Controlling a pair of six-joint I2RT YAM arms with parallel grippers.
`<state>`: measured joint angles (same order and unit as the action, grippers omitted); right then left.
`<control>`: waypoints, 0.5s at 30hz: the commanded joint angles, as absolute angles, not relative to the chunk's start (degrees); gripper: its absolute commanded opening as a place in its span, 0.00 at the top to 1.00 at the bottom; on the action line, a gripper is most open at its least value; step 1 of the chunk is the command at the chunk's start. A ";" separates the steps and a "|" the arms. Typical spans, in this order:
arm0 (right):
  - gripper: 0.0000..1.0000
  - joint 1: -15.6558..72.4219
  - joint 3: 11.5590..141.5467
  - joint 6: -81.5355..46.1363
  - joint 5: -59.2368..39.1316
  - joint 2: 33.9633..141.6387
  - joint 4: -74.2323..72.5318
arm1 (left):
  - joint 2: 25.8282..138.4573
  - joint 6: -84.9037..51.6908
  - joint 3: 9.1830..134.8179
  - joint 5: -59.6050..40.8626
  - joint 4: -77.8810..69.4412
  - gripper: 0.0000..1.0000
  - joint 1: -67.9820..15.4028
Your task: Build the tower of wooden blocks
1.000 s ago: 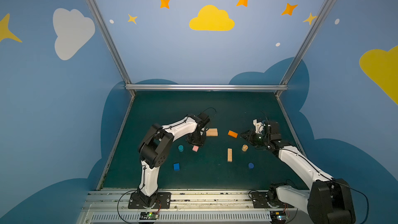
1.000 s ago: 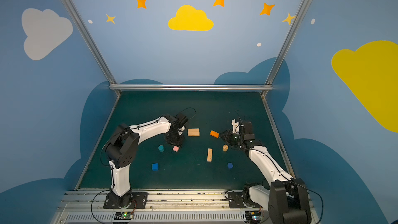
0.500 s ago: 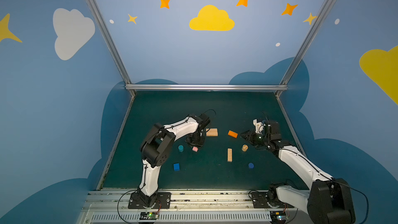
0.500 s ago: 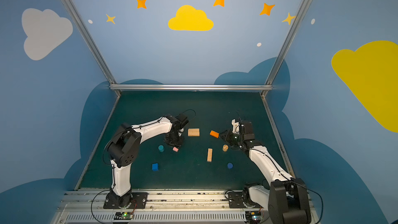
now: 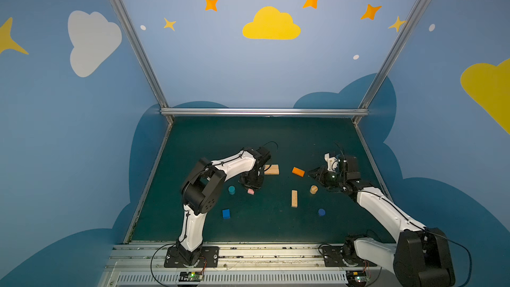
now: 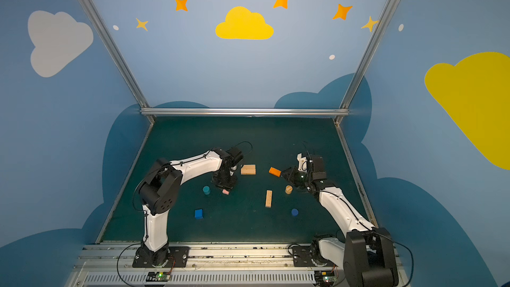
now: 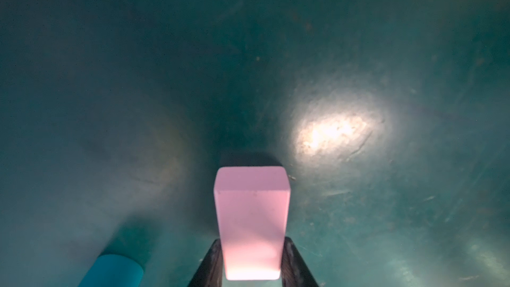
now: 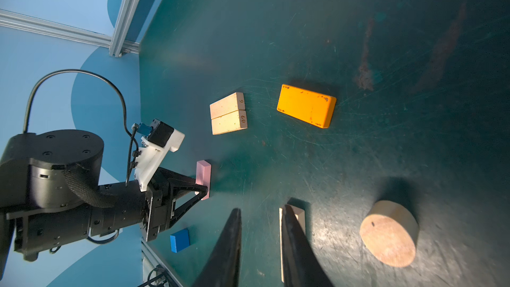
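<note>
A pink bar (image 7: 252, 216) lies on the green mat (image 5: 248, 139), and my left gripper (image 7: 252, 260) is shut on it, one finger against each long side. It shows under the gripper in both top views (image 5: 250, 191) (image 6: 225, 192). A teal cylinder (image 5: 231, 189) stands just left of it. Two tan bars (image 5: 271, 169) lie side by side behind it, with an orange bar (image 5: 298, 172) to their right. My right gripper (image 8: 260, 209) hovers open and empty near the orange bar. A third tan bar (image 5: 294, 198), a tan cylinder (image 5: 313, 189), a dark-blue cylinder (image 5: 321, 212) and a blue cube (image 5: 226, 213) lie apart.
Blue walls with aluminium posts (image 5: 165, 111) close the mat in on three sides. The arm bases sit on a metal rail (image 5: 248, 252) along the front edge. The back half of the mat holds no blocks.
The left gripper's fingers have drawn in against the pink bar's sides, and the left arm's elbow has shifted slightly. The right arm and all loose blocks have stayed where they were.
</note>
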<state>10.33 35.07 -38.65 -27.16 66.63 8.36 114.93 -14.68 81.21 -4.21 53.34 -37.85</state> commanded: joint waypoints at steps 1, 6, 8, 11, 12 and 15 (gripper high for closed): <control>0.75 10.11 34.28 -38.67 -27.73 66.42 7.60 | 116.14 -15.72 81.75 -3.25 54.36 0.62 -37.88; 0.75 9.92 34.04 -38.70 -27.84 66.44 7.56 | 116.70 -16.19 82.45 -3.08 54.23 0.62 -37.88; 0.75 9.93 34.02 -38.72 -28.01 66.61 7.47 | 116.88 -16.20 82.84 -3.16 54.32 0.62 -37.88; 0.75 9.93 34.00 -38.76 -28.12 66.62 7.33 | 116.73 -16.43 83.06 -3.16 54.40 0.62 -37.88; 0.75 9.80 34.01 -38.76 -28.06 66.62 7.38 | 116.63 -16.47 83.05 -3.12 54.40 0.62 -37.91; 0.75 9.84 33.88 -38.83 -28.11 66.48 7.20 | 116.44 -16.72 83.05 -2.90 54.16 0.62 -37.93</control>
